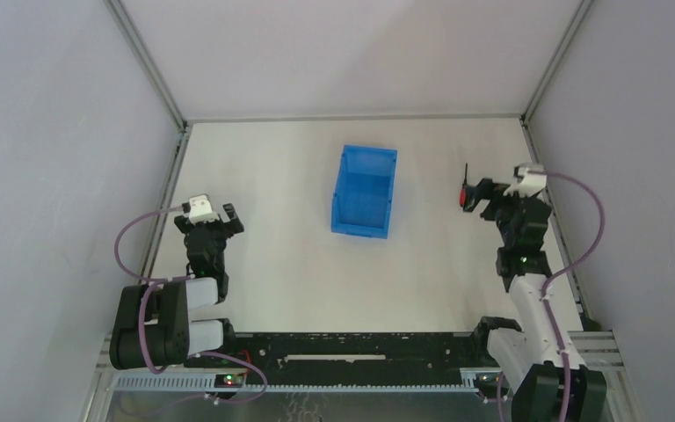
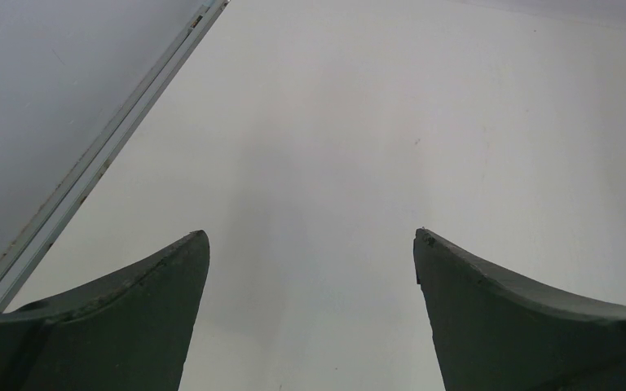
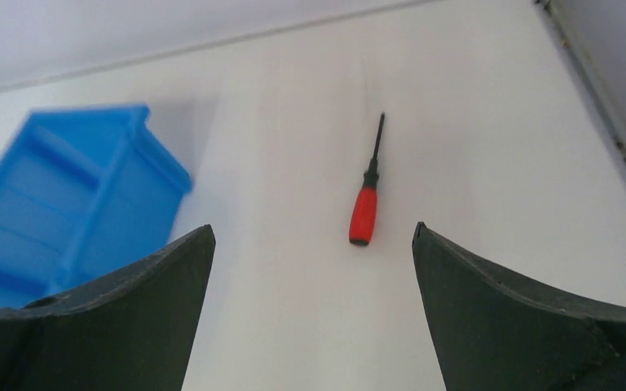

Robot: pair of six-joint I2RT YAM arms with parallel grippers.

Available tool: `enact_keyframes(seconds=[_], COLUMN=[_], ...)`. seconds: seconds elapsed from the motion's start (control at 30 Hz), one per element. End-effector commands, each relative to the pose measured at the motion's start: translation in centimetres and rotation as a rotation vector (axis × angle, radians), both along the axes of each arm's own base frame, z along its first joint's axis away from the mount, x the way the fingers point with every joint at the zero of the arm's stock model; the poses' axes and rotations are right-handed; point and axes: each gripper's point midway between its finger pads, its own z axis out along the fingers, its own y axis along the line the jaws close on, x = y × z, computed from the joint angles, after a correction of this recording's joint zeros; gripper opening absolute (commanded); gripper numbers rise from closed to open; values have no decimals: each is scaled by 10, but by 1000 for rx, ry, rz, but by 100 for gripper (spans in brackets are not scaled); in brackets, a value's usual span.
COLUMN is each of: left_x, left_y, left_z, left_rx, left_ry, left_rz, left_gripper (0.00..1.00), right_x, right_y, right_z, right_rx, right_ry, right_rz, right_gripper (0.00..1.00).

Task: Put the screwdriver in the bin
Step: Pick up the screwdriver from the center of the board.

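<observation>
The screwdriver point(image 1: 467, 194), with a short red handle and thin black shaft, lies on the white table at the right, shaft pointing away. In the right wrist view the screwdriver point(image 3: 363, 215) lies just ahead of my fingers, a little right of centre. My right gripper point(image 1: 482, 199) point(image 3: 313, 238) is open and empty, close behind the handle. The blue bin point(image 1: 365, 191) stands in the middle of the table, and shows at the left in the right wrist view point(image 3: 65, 208). My left gripper point(image 1: 232, 218) point(image 2: 311, 238) is open and empty over bare table at the left.
Metal frame rails point(image 1: 165, 176) run along the table's left, right and back edges, with grey walls behind them. The left rail point(image 2: 90, 167) shows in the left wrist view. A black rail point(image 1: 352, 343) joins the arm bases at the near edge.
</observation>
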Motion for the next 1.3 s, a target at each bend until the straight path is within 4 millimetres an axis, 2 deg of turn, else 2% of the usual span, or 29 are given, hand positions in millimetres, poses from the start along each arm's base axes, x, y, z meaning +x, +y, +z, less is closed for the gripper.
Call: enact_keyframes(seconds=[0.0,0.13,0.3,0.53,0.97,1.27], left_x=[13,13,13,13,13,13], left_y=[0,0,0,0,-1,0], left_z=[33,33,32,33,33,33], left_rx=[23,23,23,23,23,23], left_ry=[-94,-94,-94,-94,-94,-95], left_rz=[-4,-4,-5,-5,-5,-5], left_gripper=[100,100,100,100,100,100], right_x=[-11,-21,-21,-4,50,83], right_y=[-9,0,7,0,0,-1], right_z=[35,56,74,66,4,-58], right_rx=[65,123,116,80,14,-7], right_ry=[166,334,411,493,686,868], right_rz=[-82,-73,-89,-154,-161,-162], right_gripper=[100,100,100,100,99,94])
